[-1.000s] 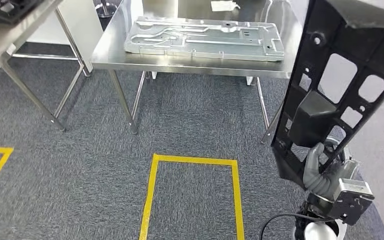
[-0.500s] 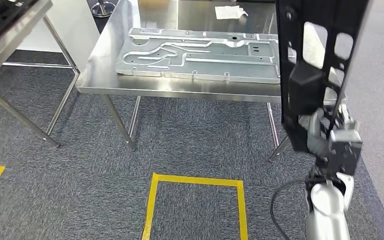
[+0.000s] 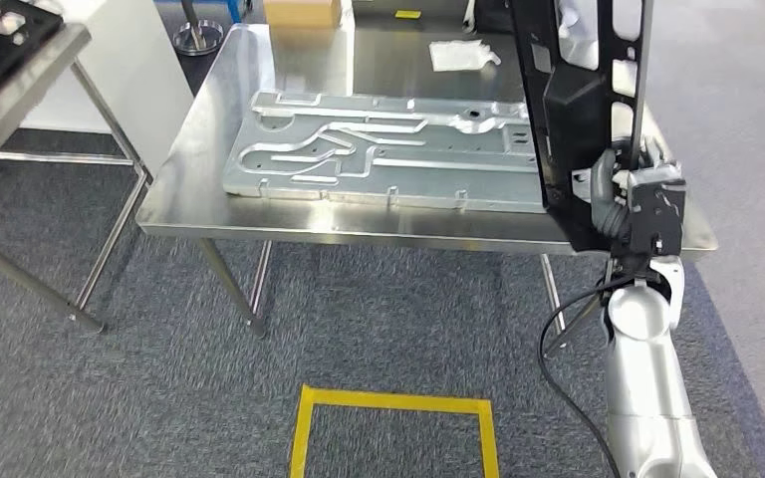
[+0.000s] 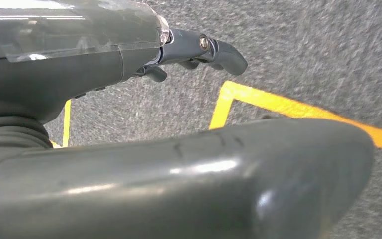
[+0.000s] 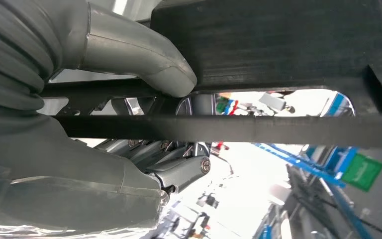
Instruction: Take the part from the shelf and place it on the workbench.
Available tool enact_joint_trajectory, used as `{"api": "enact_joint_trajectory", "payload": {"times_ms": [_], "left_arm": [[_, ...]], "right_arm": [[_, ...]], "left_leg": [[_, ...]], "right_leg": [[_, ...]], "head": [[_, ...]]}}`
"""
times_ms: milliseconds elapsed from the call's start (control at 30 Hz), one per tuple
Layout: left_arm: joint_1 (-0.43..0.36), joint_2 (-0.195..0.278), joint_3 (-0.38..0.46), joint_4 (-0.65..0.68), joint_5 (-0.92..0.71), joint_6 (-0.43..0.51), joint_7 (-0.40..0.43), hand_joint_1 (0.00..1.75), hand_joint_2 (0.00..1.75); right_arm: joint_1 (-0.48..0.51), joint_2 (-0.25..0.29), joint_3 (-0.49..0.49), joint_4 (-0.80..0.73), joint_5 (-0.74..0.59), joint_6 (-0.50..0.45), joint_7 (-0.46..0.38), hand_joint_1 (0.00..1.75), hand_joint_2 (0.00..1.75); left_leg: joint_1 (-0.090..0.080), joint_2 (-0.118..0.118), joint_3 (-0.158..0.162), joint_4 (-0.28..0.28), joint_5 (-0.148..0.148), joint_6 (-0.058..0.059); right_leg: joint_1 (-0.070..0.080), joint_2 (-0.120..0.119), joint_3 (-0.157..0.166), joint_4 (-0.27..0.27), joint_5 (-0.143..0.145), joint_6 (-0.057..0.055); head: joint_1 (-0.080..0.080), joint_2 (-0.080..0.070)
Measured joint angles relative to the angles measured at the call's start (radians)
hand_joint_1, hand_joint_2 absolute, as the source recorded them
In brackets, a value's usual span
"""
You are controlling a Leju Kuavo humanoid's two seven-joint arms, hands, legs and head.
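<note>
The part is a black plastic frame [image 3: 578,110] with cut-out openings. My right hand [image 3: 623,204] grips its lower end and holds it upright over the right end of the steel workbench [image 3: 359,231]. In the right wrist view my hand [image 5: 104,164] has its thumb and fingers wrapped around a bar of the black frame [image 5: 278,50]. My left hand [image 4: 129,99] hangs over the grey carpet, holding nothing, with its fingers apart.
A large silver stamped metal plate [image 3: 379,149] covers the middle of the workbench. A white cloth [image 3: 461,55] and a cardboard box [image 3: 302,12] lie at its far side. A second steel table [image 3: 20,75] stands to the left. Yellow floor tape [image 3: 388,403] marks the carpet.
The view has closed in on the workbench. My right hand has risen with the black frame, from beside the table's leg to the level of its right edge.
</note>
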Motion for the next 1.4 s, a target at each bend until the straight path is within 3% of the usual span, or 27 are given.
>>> {"api": "enact_joint_trajectory", "payload": {"times_ms": [167, 233, 267, 333, 367, 400, 433, 533, 600, 667, 700, 733, 800, 867, 1033, 1100, 1167, 1200, 1233, 1267, 1333, 1400], "left_arm": [[-0.002, -0.002, 0.000, -0.001, 0.001, 0.000, -0.001, 0.00, 0.00], [-0.008, -0.004, 0.003, -0.002, 0.003, -0.001, -0.005, 0.00, 0.00], [-0.010, -0.004, 0.004, -0.002, 0.005, -0.002, -0.007, 0.00, 0.00], [-0.010, -0.006, 0.009, -0.002, 0.010, -0.004, -0.014, 0.00, 0.00], [-0.008, -0.008, 0.012, -0.002, 0.012, -0.005, -0.017, 0.00, 0.00], [-0.007, -0.009, 0.014, -0.001, 0.013, -0.005, -0.019, 0.00, 0.00], [-0.006, -0.009, 0.014, -0.001, 0.014, -0.005, -0.019, 0.00, 0.00], [-0.009, -0.009, 0.014, -0.001, 0.017, -0.006, -0.019, 0.00, 0.00], [-0.010, -0.008, 0.014, -0.001, 0.019, -0.007, -0.018, 0.00, 0.00], [-0.011, -0.008, 0.014, -0.001, 0.020, -0.009, -0.017, 0.00, 0.00], [-0.011, -0.008, 0.014, -0.001, 0.020, -0.010, -0.017, 0.00, 0.00], [-0.011, -0.008, 0.014, -0.001, 0.020, -0.011, -0.017, 0.00, 0.00], [-0.011, -0.006, 0.014, -0.001, 0.020, -0.017, -0.016, 0.00, 0.00], [-0.012, -0.003, 0.012, -0.001, 0.018, -0.026, -0.013, 0.00, 0.00], [-0.016, 0.001, 0.001, -0.001, 0.006, -0.040, -0.008, 0.00, 0.00], [-0.017, 0.004, -0.005, -0.001, 0.002, -0.044, -0.009, 0.00, 0.00], [-0.018, 0.007, -0.011, -0.001, 0.000, -0.044, -0.011, 0.00, 0.00], [-0.019, 0.008, -0.013, -0.001, -0.001, -0.045, -0.012, 0.00, 0.00], [-0.020, 0.009, -0.016, -0.001, -0.001, -0.045, -0.012, 0.00, 0.00], [-0.021, 0.009, -0.018, -0.001, -0.002, -0.045, -0.013, 0.00, 0.00], [-0.023, 0.010, -0.023, -0.001, -0.002, -0.045, -0.013, 0.00, 0.00], [-0.025, 0.011, -0.027, -0.001, -0.001, -0.045, -0.013, 0.00, 0.00]], "right_arm": [[-0.006, -0.004, 0.001, 0.001, -0.001, 0.000, 0.000, 1.75, 1.75], [-0.035, -0.013, 0.009, 0.015, -0.003, 0.001, -0.001, 1.75, 1.75], [-0.049, -0.017, 0.016, 0.028, -0.002, 0.001, 0.001, 1.75, 1.75], [-0.083, -0.026, 0.048, 0.076, 0.017, -0.006, 0.023, 1.75, 1.75], [-0.096, -0.030, 0.065, 0.099, 0.030, -0.011, 0.038, 1.75, 1.75], [-0.112, -0.033, 0.079, 0.117, 0.046, -0.016, 0.051, 1.75, 1.75], [-0.123, -0.034, 0.087, 0.125, 0.058, -0.018, 0.057, 1.75, 1.75], [-0.162, -0.038, 0.108, 0.148, 0.109, -0.024, 0.079, 1.75, 1.75], [-0.196, -0.041, 0.122, 0.178, 0.150, -0.033, 0.095, 1.75, 1.75], [-0.231, -0.043, 0.135, 0.218, 0.185, -0.039, 0.109, 1.75, 1.75], [-0.247, -0.044, 0.141, 0.239, 0.202, -0.041, 0.116, 1.75, 1.75], [-0.264, -0.045, 0.147, 0.260, 0.220, -0.044, 0.122, 1.75, 1.75], [-0.304, -0.048, 0.158, 0.302, 0.261, -0.053, 0.133, 1.75, 1.75], [-0.351, -0.053, 0.167, 0.345, 0.303, -0.067, 0.141, 1.75, 1.75], [-0.438, -0.065, 0.192, 0.445, 0.404, -0.085, 0.154, 1.75, 1.75], [-0.472, -0.067, 0.210, 0.489, 0.466, -0.080, 0.168, 1.75, 1.75], [-0.508, -0.066, 0.243, 0.553, 0.565, -0.070, 0.194, 1.75, 1.75], [-0.521, -0.064, 0.262, 0.588, 0.613, -0.066, 0.207, 1.75, 1.75], [-0.528, -0.061, 0.281, 0.620, 0.647, -0.065, 0.217, 1.75, 1.75], [-0.534, -0.057, 0.296, 0.647, 0.668, -0.065, 0.223, 1.75, 1.75], [-0.551, -0.048, 0.316, 0.691, 0.682, -0.069, 0.226, 1.75, 1.75], [-0.571, -0.041, 0.327, 0.726, 0.685, -0.073, 0.224, 1.75, 1.75]], "left_leg": [[0.002, -0.001, 0.004, -0.003, -0.003, 0.002], [0.006, -0.003, 0.020, -0.008, -0.017, 0.007], [0.008, -0.004, 0.033, -0.011, -0.029, 0.009], [0.010, -0.009, 0.083, -0.011, -0.073, 0.000], [0.010, -0.012, 0.103, -0.011, -0.092, -0.006], [0.009, -0.015, 0.119, -0.011, -0.106, -0.014], [0.008, -0.016, 0.118, -0.011, -0.109, -0.019], [0.005, -0.007, 0.105, 0.014, -0.131, -0.035], [0.008, 0.004, 0.055, 0.120, -0.179, -0.044], [0.012, 0.009, -0.018, 0.255, -0.222, -0.048], [0.013, 0.011, -0.040, 0.287, -0.218, -0.049], [0.014, 0.011, -0.044, 0.279, -0.194, -0.049], [0.014, 0.012, -0.001, 0.159, -0.107, -0.043], [0.010, 0.013, 0.049, 0.043, -0.061, -0.035], [0.011, 0.011, 0.073, -0.005, -0.072, -0.015], [0.015, 0.011, 0.080, -0.014, -0.071, -0.007], [0.015, 0.011, 0.084, -0.014, -0.074, -0.003], [0.016, 0.011, 0.086, -0.014, -0.077, -0.003], [0.016, 0.010, 0.090, -0.013, -0.079, -0.003], [0.018, 0.009, 0.094, -0.012, -0.083, -0.005], [0.017, 0.005, 0.099, -0.005, -0.091, -0.012], [0.015, 0.000, 0.097, 0.001, -0.097, -0.022]], "right_leg": [[-0.002, -0.002, 0.004, -0.001, -0.004, 0.001], [-0.006, -0.008, -0.037, 0.081, -0.036, 0.011], [-0.010, -0.012, -0.089, 0.164, -0.060, 0.019], [-0.016, -0.016, -0.188, 0.170, 0.049, 0.026], [-0.016, -0.016, -0.216, 0.138, 0.112, 0.021], [-0.014, -0.017, -0.218, 0.071, 0.177, 0.012], [-0.011, -0.017, -0.214, 0.066, 0.170, 0.003], [-0.020, -0.019, -0.200, 0.046, 0.155, -0.018], [-0.021, -0.022, -0.189, 0.041, 0.151, -0.029], [-0.019, -0.023, -0.179, 0.042, 0.144, -0.036], [-0.017, -0.023, -0.173, 0.043, 0.139, -0.036], [-0.016, -0.023, -0.166, 0.044, 0.134, -0.036], [-0.016, -0.023, -0.150, 0.047, 0.121, -0.032], [-0.012, -0.023, -0.143, 0.052, 0.109, -0.024], [-0.011, -0.025, -0.152, 0.067, 0.092, 0.000], [-0.014, -0.024, -0.197, 0.155, 0.049, 0.009], [-0.017, -0.024, -0.277, 0.290, 0.002, 0.016], [-0.018, -0.024, -0.307, 0.333, -0.001, 0.018], [-0.019, -0.024, -0.319, 0.338, 0.018, 0.019], [-0.021, -0.024, -0.311, 0.303, 0.055, 0.020], [-0.024, -0.024, -0.259, 0.169, 0.139, 0.019], [-0.020, -0.023, -0.224, 0.079, 0.169, 0.012]], "head": [[0.001, 0.000], [0.001, 0.000], [0.001, 0.000], [0.001, 0.000], [0.001, 0.000], [0.001, 0.000], [0.001, 0.000], [0.001, 0.000], [0.001, 0.000], [0.001, 0.000], [0.001, 0.000], [0.001, 0.000], [0.001, 0.000], [0.001, 0.000], [0.001, 0.000], [0.002, 0.000], [0.001, 0.000], [0.001, 0.000], [0.001, 0.000], [0.002, 0.000], [0.001, 0.000], [0.001, 0.000]]}}
